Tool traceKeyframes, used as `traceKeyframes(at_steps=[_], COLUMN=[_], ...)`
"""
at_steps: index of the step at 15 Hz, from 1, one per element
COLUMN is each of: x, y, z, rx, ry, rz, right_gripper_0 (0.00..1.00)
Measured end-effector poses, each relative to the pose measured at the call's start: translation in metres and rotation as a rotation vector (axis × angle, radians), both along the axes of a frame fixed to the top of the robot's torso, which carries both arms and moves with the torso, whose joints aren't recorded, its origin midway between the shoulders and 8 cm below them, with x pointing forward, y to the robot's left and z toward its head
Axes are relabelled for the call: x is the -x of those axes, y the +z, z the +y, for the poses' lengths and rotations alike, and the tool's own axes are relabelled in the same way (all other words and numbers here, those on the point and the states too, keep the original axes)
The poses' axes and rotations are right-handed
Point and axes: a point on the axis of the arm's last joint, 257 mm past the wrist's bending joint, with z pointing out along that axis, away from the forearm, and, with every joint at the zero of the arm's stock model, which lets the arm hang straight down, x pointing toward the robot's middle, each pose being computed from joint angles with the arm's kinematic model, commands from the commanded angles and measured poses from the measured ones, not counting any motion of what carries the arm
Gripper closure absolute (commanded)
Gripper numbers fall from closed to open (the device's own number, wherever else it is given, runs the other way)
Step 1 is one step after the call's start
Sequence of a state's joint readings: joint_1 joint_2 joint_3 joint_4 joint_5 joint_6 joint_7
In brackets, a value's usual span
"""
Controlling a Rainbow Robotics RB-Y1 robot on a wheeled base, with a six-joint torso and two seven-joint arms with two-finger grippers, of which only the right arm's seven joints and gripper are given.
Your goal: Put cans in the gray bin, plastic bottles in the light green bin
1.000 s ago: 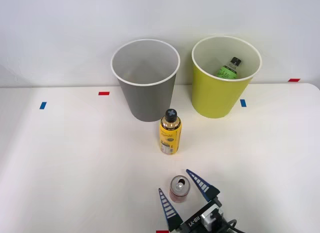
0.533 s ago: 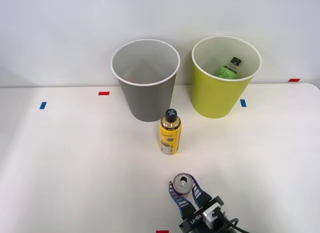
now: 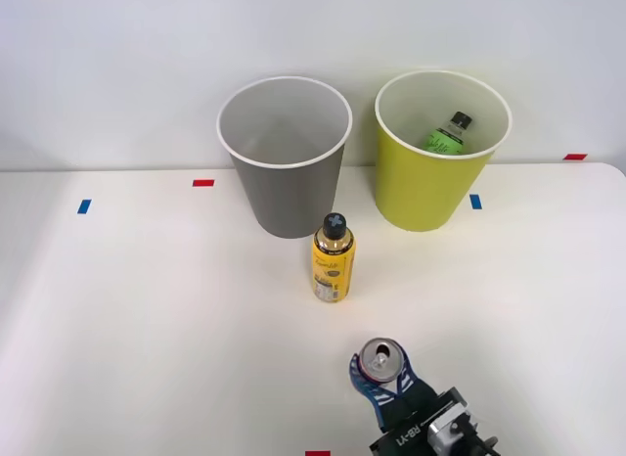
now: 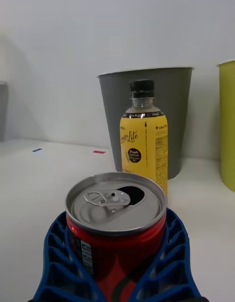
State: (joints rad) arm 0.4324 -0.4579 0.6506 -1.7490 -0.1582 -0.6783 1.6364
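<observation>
My right gripper (image 3: 380, 371) is shut on the small red can (image 3: 380, 357), its blue ribbed fingers (image 4: 56, 255) wrapped round the can (image 4: 115, 233) near the table's front edge. The can's silver top with an open pull-tab hole faces up. Beyond it a yellow black-capped bottle (image 3: 333, 259) stands upright, also seen as the yellow bottle (image 4: 143, 147) just past the can. Behind that is the gray bin (image 3: 284, 172), the gray bin (image 4: 171, 106) partly hidden by the bottle. The light green bin (image 3: 430, 177) stands to its right with a green-labelled bottle (image 3: 447, 134) inside. The light green bin's edge (image 4: 227, 125) shows too.
The white table (image 3: 147, 309) carries small blue tape marks (image 3: 84, 206) and red tape marks (image 3: 202, 183) near the back. A pale wall rises directly behind the two bins.
One second ago the fingers stood open on either side of the can. They have since closed on it, and the can has shifted slightly to the right with the gripper.
</observation>
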Motion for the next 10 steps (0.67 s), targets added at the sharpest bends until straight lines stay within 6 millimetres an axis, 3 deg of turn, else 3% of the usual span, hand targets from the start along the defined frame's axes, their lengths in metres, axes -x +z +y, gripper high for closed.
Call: traceKeyframes(at_steps=[4, 7, 10], x=[0.004, 0.002, -0.005], y=[0.064, 0.098, 0.131], z=[-0.002, -0.007, 0.001], rx=[-0.028, -0.118, -0.183], ry=[0.026, 0.035, 0.064], rz=[0.023, 0.048, 0.050], right_gripper_0=[1.00, 1.00, 1.00])
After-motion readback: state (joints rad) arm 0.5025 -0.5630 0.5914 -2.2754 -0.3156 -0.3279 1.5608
